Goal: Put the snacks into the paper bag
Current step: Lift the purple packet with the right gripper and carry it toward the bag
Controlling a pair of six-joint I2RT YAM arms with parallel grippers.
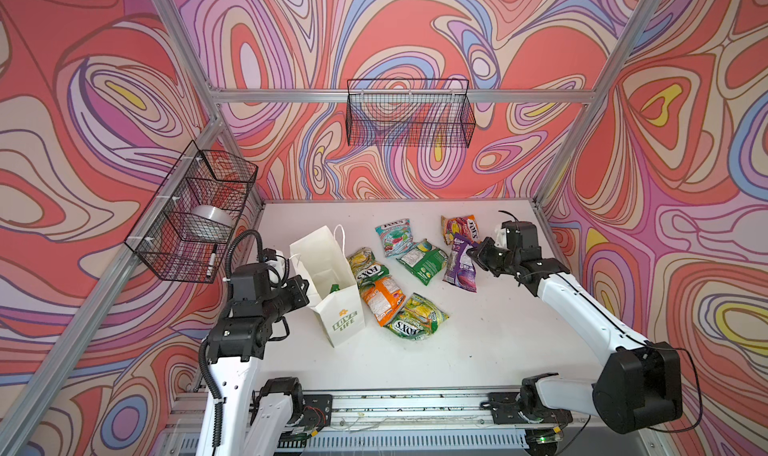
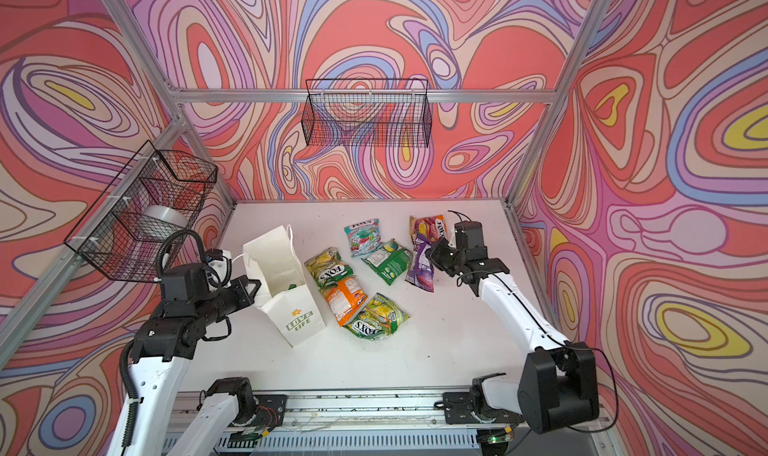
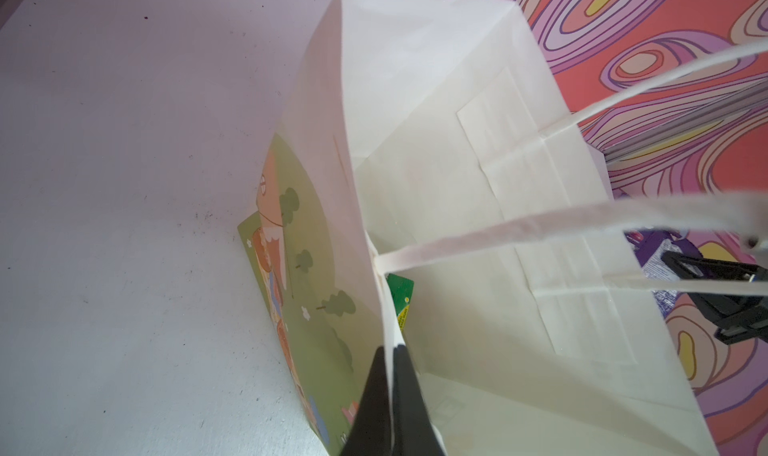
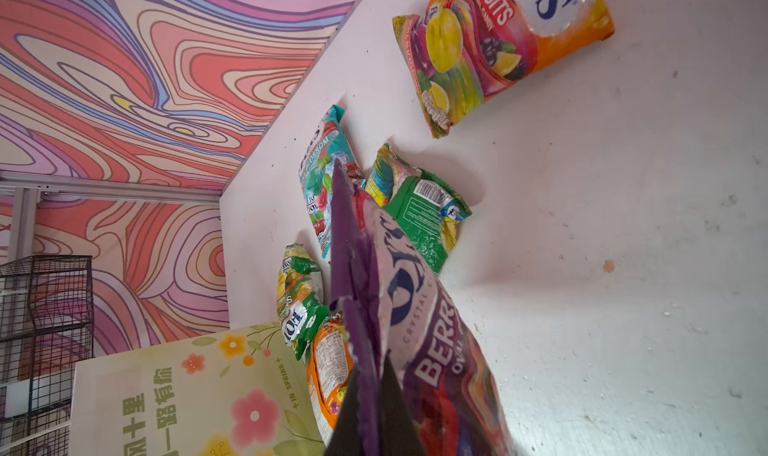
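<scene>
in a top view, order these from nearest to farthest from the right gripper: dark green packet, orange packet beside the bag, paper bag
From the right gripper, shut on the purple packet:
1. dark green packet, just left of it
2. orange packet, further left, nearer the front
3. paper bag, farthest left

The paper bag (image 3: 436, 121) hides all but a corner of a green packet (image 3: 401, 296).

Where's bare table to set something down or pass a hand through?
Bare: near strip of the table, from front rail to paper bag and nearest yellow-green packet; also behind the teal packet. Crowded: between bag and purple packet.
</scene>
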